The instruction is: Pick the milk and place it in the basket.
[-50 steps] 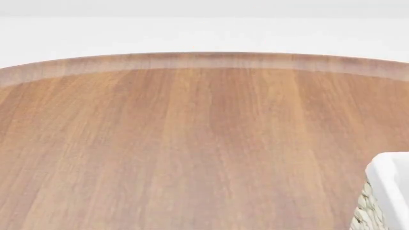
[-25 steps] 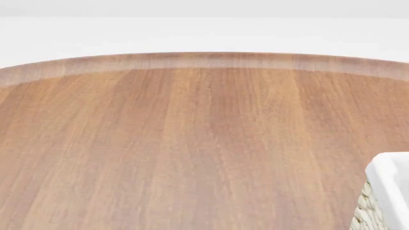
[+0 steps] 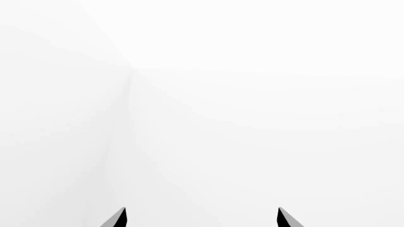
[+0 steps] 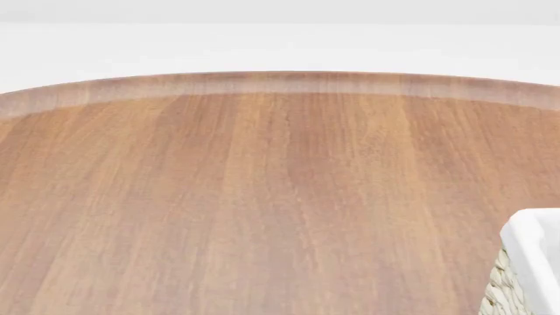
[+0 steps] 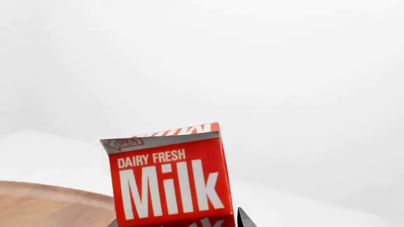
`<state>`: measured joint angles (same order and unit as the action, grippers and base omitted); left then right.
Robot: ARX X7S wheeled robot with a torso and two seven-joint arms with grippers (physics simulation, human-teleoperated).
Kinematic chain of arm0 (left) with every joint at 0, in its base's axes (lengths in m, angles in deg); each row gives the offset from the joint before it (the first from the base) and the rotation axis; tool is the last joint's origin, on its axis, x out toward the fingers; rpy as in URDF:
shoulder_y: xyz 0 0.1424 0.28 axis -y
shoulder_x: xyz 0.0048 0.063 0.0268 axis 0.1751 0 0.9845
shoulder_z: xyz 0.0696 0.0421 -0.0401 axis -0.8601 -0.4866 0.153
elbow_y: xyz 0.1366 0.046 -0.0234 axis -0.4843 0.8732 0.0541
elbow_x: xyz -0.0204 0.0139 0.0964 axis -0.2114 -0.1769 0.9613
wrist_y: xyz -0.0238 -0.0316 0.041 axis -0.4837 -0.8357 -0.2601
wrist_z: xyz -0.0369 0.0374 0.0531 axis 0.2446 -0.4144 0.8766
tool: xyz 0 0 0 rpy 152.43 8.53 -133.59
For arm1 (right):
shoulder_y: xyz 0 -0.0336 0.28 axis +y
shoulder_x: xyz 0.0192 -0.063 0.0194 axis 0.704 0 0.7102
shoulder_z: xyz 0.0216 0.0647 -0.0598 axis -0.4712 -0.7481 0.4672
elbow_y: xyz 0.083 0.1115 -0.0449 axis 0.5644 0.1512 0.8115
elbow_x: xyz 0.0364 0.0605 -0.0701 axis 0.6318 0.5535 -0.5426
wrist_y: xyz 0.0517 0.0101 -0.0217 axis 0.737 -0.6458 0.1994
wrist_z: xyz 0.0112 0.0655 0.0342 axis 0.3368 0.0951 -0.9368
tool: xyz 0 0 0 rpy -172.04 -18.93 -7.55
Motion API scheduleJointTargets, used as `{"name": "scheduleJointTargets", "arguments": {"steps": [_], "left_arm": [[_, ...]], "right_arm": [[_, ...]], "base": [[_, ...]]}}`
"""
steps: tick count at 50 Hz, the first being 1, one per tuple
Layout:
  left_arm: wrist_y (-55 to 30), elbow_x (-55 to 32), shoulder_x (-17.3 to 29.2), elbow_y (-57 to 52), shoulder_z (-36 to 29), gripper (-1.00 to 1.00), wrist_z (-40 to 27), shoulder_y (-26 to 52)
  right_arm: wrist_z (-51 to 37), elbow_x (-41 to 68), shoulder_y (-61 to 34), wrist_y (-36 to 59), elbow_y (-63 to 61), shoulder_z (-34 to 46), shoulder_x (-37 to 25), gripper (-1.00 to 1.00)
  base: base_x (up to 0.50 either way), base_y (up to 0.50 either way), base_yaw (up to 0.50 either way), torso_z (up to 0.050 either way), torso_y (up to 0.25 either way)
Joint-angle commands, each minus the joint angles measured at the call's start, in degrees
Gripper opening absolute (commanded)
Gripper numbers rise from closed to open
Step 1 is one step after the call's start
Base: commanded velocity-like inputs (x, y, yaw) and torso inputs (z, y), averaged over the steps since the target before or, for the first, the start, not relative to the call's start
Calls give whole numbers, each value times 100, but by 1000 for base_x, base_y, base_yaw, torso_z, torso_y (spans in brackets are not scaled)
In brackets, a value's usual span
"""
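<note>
In the right wrist view the milk (image 5: pixel 169 182) fills the lower middle, red gable top with white "Milk" lettering upright and slightly tilted, sitting right at the right gripper (image 5: pixel 183 223); dark fingertips show at both sides of the carton's lower edge, so the carton looks held between the fingers and lifted, but the contact itself is cut off by the frame, judged grasping the milk, not confirmed. A slice of the wooden table (image 5: pixel 44 205) shows low behind it. Handling guess: small paper carton, light, fairly stiff on the flat sides but crushable at the gable; smooth printed faces may slip, so hold across the flat side walls below the gable, moderate squeeze, keep upright. The head view shows none of this: just the table top (image 4: pixel 262 197) and a corner of the basket (image 4: pixel 529 262) at its right edge, white liner over wicker; no arm, no carton. So the basket's place comes only from the head view, the milk only from the right wrist. The left wrist view shows blank white and the left gripper (image 3: pixel 200 220) tips spread apart, holding nothing.
</note>
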<state>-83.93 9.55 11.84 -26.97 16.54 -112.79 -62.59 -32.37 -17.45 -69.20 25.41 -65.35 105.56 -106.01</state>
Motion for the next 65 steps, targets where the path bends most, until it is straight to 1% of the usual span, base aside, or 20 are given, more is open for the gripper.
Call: {"name": "scheduleJointTargets", "arguments": {"steps": [1,5,14,19,26,33,36,38,43,47,50,53,55,60,65], "left_arm": [[-100,146,-68,-55,110,100,105,12],[-82,84,-63,-69,149,100,83,42],[-83,83,-36,-59,132,100,71,65],[-99,70,-19,-59,95,100,50,113],[-100,87,-12,-53,48,100,49,126],[-90,88,-2,-53,47,100,43,121],[-88,93,2,-44,39,100,42,125],[-84,95,2,-44,32,100,41,125],[-72,124,-3,-34,-3,100,54,119],[-62,131,0,-40,-3,100,56,103],[-63,119,9,-40,3,100,47,105],[-67,117,18,-44,-4,100,40,111],[-67,116,17,-50,-10,100,35,107],[-75,111,32,-61,-27,100,20,120],[-75,113,35,-61,-49,100,13,126]], "right_arm": [[1455,-766,-1291,158,836,1089,55,-100],[1786,-1070,-1556,41,1225,1521,169,-100],[2270,-1394,-1863,68,1831,1952,353,-100],[2625,-1795,-2015,42,2301,2188,509,-100],[3533,-2928,-2039,-41,3000,2332,864,-100],[4307,-3946,-2038,-277,3854,2259,1308,-100],[4733,-4289,-2028,-374,4132,2519,1432,-100],[4879,-4539,-2042,-493,4390,2413,1569,-100],[5546,-5667,-2048,-919,5268,2059,2026,-100],[5764,-6324,-2048,-1212,5807,1655,2280,-100],[5882,-6587,-2037,-1347,6066,1586,2365,-100],[5997,-6668,-2011,-1367,6163,1614,2399,-100],[6215,-6758,-1908,-1319,6079,1781,2363,-100],[6307,-6755,-1779,-1190,5928,1845,2306,-100],[6535,-6625,-1462,-841,5417,2163,2105,-100]], "base": [[0,0,0,0,0],[0,0,0,0,0],[0,0,0,0,1],[0,0,0,0,2],[0,0,0,1,1],[0,0,0,0,0],[0,0,0,0,3],[0,0,0,0,0],[0,0,0,2,2],[0,0,0,0,0],[0,0,0,0,3],[0,0,0,0,0],[0,0,0,0,0],[0,0,0,0,2],[0,0,0,2,2]]}}
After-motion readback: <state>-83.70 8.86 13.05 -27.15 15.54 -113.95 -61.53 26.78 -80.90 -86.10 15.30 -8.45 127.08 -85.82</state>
